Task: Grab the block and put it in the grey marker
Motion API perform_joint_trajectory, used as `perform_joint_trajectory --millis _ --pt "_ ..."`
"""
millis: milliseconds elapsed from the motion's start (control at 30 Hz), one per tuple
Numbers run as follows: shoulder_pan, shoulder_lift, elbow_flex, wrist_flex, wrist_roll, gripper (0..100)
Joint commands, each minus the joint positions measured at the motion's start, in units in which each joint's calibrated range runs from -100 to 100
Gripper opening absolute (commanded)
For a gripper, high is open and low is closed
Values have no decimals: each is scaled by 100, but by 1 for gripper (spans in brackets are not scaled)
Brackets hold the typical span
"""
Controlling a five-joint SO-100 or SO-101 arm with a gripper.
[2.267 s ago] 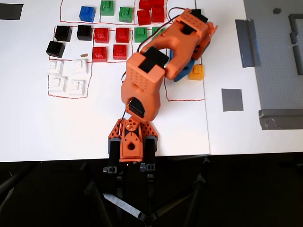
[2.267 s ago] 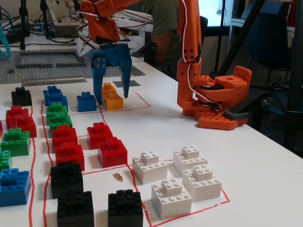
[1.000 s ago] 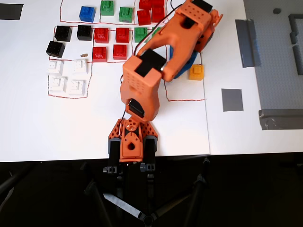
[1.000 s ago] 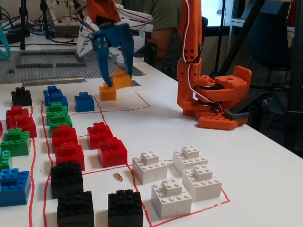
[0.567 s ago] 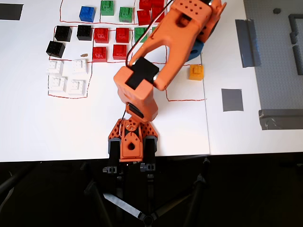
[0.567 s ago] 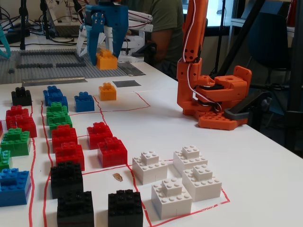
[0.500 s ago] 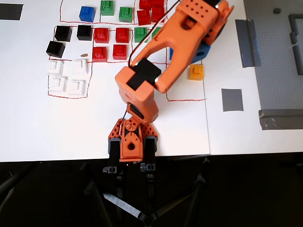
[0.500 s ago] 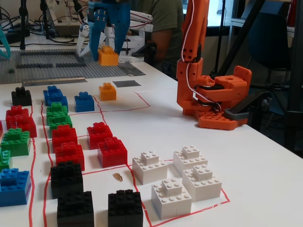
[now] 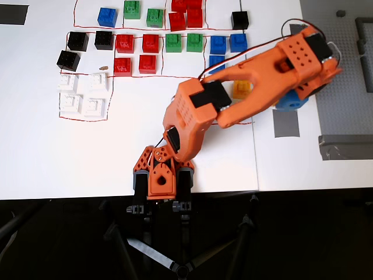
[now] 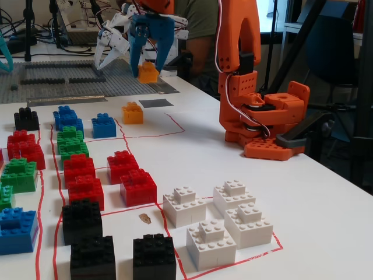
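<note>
In the fixed view my gripper point(image 10: 148, 65), with blue jaws, is shut on a yellow-orange block point(image 10: 148, 72) and holds it in the air above the far end of the table. The grey marker point(image 10: 155, 103) lies flat on the table just in front of and below it. A second yellow-orange block point(image 10: 133, 112) sits on the table left of the marker. In the overhead view the gripper point(image 9: 289, 104) hangs just above the grey marker point(image 9: 285, 123). The held block is hidden under the arm there. The second block point(image 9: 240, 88) shows beside the arm.
Red point(image 10: 138, 186), green point(image 10: 19, 175), blue point(image 10: 104, 125), black point(image 10: 82, 220) and white point(image 10: 212, 244) blocks stand in red-outlined areas. A grey studded baseplate point(image 9: 344, 70) lies past the marker. The arm's base point(image 10: 265, 116) stands on the right.
</note>
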Motion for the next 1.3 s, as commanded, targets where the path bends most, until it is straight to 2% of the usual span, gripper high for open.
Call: perform_joint_trajectory --millis 0,367,967,1000,1100,1267 --pt "330 -226 -718 -150 156 0" --pt "871 689 -963 -843 298 0" --pt "1087 1941 -1934 -892 303 1" --pt "1120 1958 -1952 -892 303 3" --pt "1187 1967 -1979 -868 376 18" --pt "1287 1907 -2043 -737 596 29"
